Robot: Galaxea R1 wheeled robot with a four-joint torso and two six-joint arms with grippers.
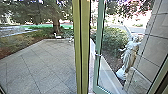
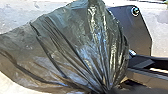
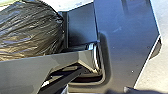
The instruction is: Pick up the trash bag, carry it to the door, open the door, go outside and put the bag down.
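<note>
OK so, left gripper (image 2: 110, 88) first: its fingers look clamped on the gathered neck of the shiny black plastic trash bag (image 2: 72, 50), going by how all the pleats run in to one spot there. Right gripper, no idea, can't tell from my end.

The bag fans out from that pinch, its loose plastic spreading away from the fingers, and its bulk sits right by the robot's wide dark plate (image 3: 130, 45). Can't tell if the bottom is dragging.

What worries me: all the weight is probably on that one bunch of thin film, so a jolt could work it loose or start a tear. With the bag that near the robot's own body, a turn could rub or trap it too.

Further out there's the glass door with the pale green frame (image 1: 99, 50), which looks ajar to me, next to a tall olive-green post (image 1: 81, 47). Cut it too close and the bag snags on either one, or the door swings in and catches the arm. Past that it's grey square paving (image 1: 40, 67), plus a white statue (image 1: 128, 56) behind the glass.
</note>
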